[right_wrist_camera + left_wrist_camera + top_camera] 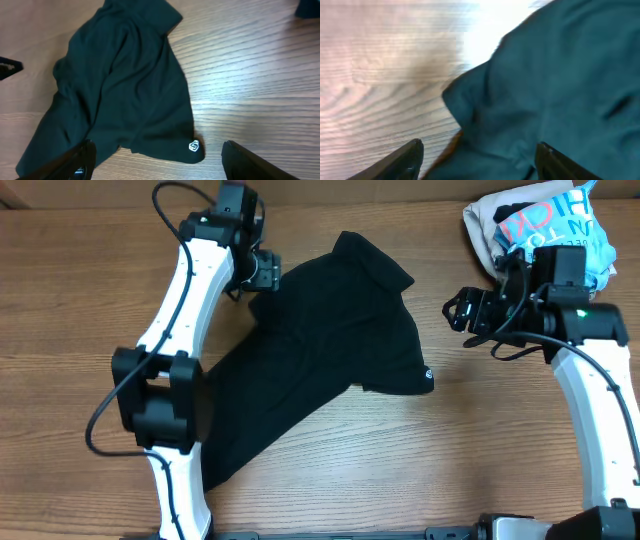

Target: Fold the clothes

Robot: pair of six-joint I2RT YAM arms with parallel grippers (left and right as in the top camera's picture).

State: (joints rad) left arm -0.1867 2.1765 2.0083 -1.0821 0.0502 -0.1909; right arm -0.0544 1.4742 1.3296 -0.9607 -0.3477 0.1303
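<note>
Black shirt (330, 345), crumpled and unfolded, on the desk (470, 450), centre-left.
Long axis diagonal: collar far, hem toward the left arm's base. Left jaws: spread, empty, at the shirt's far-left edge, the nearer pair. Right jaws: wide apart, empty, off its right side beside the white logo (428, 377). No containers; spare garments (545, 225) heaped far right.

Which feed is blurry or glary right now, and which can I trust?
Left wrist: blurred, glare washing out the table, black shirt tinted teal. Right wrist: sharp, white logo crisp. Overhead: evenly lit, clear.
</note>
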